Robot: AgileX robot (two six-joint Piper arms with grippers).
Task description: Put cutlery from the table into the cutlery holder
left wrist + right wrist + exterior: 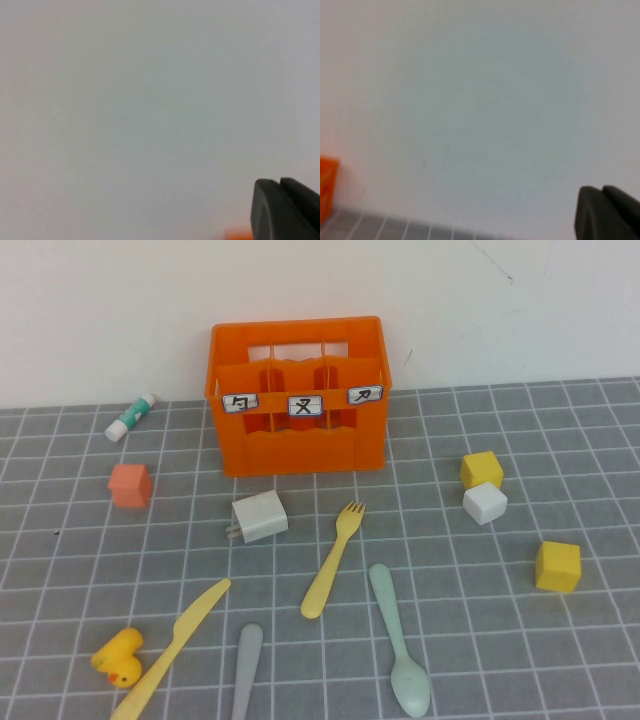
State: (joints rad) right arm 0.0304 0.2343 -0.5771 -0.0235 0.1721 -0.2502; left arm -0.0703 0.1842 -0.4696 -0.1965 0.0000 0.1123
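I have both arms moving, out of the high view. The left gripper point(280, 200) shows only in its own wrist view, dark fingers pressed together on nothing, facing the white wall with a sliver of orange at the frame edge. The right gripper point(602, 210) is likewise closed and empty, facing the wall with a strip of the gridded table point(395, 225) and an orange corner in sight.

All four utensils lie on the table point(560, 660) in front of the cutlery holder point(297, 395), which stands at the back against the wall. The yellow fork point(333, 560) is nearest it, tines toward the crate. The mint-green spoon point(396, 635) lies beyond the fork, further from the holder. The yellow knife point(172, 648) and the grey utensil point(247, 670) lie furthest out, partly cut off by the frame edge.

My worries: these pieces lie flat and thin, so closing fingers may skid off or flip one. The knife sits just beside the rubber duck point(118, 656), so a sloppy descent could nudge it. The white charger plug point(260, 517) sits left of the fork, in front of the holder, and could be clipped in transit. The holder has labelled compartments, so I could drop a piece into the wrong one.

Count: four utensils, one holder with three labels, two yellow cubes point(558, 566), one white cube point(485, 503), one orange cube point(130, 485), one duck, one plug, one white-and-green tube point(131, 417).
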